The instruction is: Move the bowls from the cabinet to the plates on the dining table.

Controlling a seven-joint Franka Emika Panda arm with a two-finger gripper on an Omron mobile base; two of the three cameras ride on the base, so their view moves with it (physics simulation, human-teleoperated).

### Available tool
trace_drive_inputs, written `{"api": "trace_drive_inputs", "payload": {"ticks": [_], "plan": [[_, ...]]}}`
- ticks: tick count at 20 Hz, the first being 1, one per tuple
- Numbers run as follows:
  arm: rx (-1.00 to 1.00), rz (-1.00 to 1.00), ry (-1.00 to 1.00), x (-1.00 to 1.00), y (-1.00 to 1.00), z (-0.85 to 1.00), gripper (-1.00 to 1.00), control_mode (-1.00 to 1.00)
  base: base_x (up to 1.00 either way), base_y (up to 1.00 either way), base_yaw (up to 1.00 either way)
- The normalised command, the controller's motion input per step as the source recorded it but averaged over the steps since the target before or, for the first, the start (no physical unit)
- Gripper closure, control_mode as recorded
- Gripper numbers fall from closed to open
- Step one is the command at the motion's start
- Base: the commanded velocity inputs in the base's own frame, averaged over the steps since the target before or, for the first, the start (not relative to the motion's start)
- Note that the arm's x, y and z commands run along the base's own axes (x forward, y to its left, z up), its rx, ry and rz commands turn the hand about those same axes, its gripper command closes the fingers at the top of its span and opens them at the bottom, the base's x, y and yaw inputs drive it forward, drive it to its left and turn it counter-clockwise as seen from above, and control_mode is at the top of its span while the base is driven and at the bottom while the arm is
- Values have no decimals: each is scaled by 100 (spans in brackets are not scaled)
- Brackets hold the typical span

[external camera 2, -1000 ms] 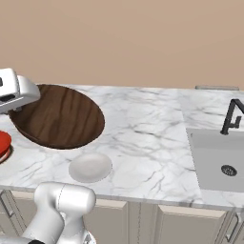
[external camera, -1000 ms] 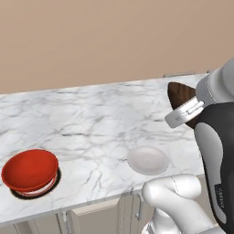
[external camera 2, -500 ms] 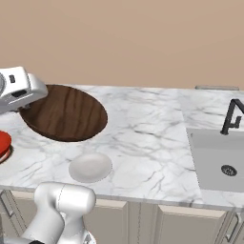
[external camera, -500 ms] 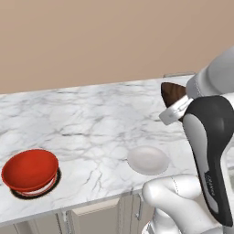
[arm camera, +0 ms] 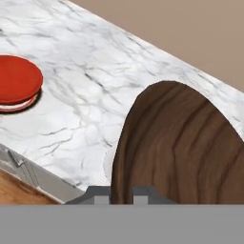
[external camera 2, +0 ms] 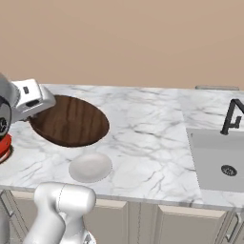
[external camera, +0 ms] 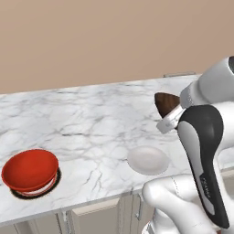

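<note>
Two bowls, red bowl (external camera: 30,169) empty on dark plate (external camera: 18,194), brown bowl (external camera 2: 71,120) clamped in gripper (arm camera: 121,193) above marble table (external camera: 91,119)

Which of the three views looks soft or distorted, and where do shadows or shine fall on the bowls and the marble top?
Left base view: the red bowl is glossy, with the dark rim of the plate under it. Right base view: the brown bowl looms large beside the gripper, evenly lit. Hand view: the close bowl's wood grain looks soft; the dining table shows flat light, no glare.
</note>
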Motion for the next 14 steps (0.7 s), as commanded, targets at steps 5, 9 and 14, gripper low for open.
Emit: {"api": "trace_drive_inputs", "payload": {"ticks": [5,9,14], "plan": [[-1,1,3,40,1,-68,100,-100,0,0,0],[-7,0,0,49,12,-29,100,-100,0,0,0],[-7,0,8,20,37,-25,100,-100,0,0,0]]}}
